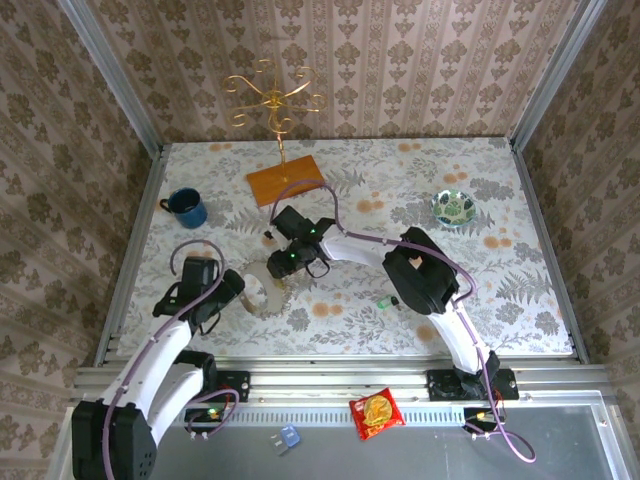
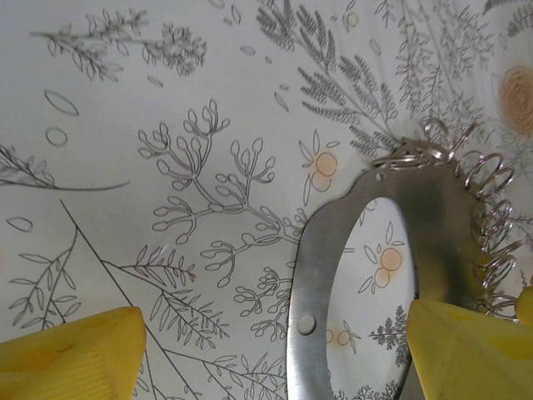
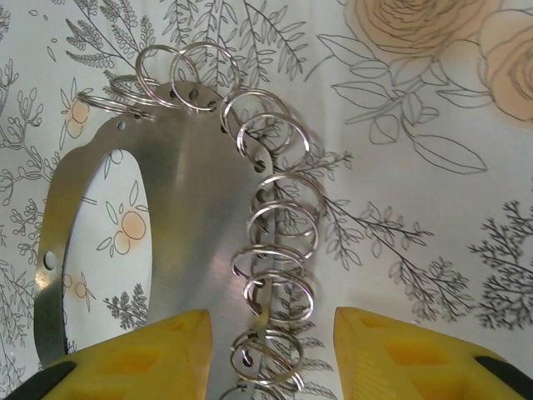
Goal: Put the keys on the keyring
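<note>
Where it lay flat on the floral tablecloth (image 1: pixel 500 300) between the two arms, the keyring (image 3: pixel 183 217) proved to be a steel oval plate with a row of split rings (image 3: pixel 279 233) along one edge; its near end was cut off in both wrist views. The right gripper (image 3: pixel 271 346), its arm reaching leftward, straddled those rings with its yellow fingers parted and no clear contact. The left gripper (image 2: pixel 275 350) stood wide open (one fingertip (image 2: pixel 466 342) over the plate's rim, touch unclear). A tiny green-headed key (image 1: pixel 383 301) lay by the right arm's elbow. The red snack packet (image 1: pixel 377 412) bore unreadable print.
</note>
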Robot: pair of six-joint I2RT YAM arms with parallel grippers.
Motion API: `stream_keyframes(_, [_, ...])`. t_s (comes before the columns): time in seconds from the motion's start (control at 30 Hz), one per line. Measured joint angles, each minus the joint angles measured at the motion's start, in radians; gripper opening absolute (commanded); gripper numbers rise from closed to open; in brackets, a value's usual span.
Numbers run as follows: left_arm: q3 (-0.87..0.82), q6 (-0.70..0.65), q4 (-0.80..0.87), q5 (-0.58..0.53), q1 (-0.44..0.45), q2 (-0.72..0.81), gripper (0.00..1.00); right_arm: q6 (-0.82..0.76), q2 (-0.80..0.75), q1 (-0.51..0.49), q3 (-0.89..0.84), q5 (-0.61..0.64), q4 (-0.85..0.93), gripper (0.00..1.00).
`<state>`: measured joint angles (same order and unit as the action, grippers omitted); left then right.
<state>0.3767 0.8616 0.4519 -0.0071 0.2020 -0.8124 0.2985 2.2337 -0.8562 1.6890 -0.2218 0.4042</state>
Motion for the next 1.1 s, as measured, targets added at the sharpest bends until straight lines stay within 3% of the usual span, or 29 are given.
stream_keyframes(0.13, [-0.008,0.011,-0.036,0.026,0.0,-0.018,0.8,0.0,0.02,-0.007,0.017,0.0,0.014,0.42])
stream_keyframes(0.43, [-0.018,0.036,-0.13,0.069,0.0,-0.093,0.61,0.011,0.026,-0.009,0.018,0.004,0.043,0.28])
stream_keyframes(0.53, [-0.018,0.035,-0.166,0.092,0.0,-0.126,0.61,0.011,0.026,-0.009,0.017,0.005,0.046,0.26])
stream_keyframes(0.8, [-0.017,0.031,-0.293,0.117,0.091,-0.279,0.49,0.012,-0.07,-0.005,-0.123,0.029,0.049,0.24])
stream_keyframes(0.97, [0.015,0.032,-0.299,0.089,0.111,-0.353,0.48,0.019,-0.149,0.013,-0.228,0.035,0.048,0.24])
stream_keyframes(1.1, [0.049,0.032,-0.296,0.073,0.129,-0.404,0.47,0.026,-0.203,0.042,-0.292,0.047,0.05,0.31])
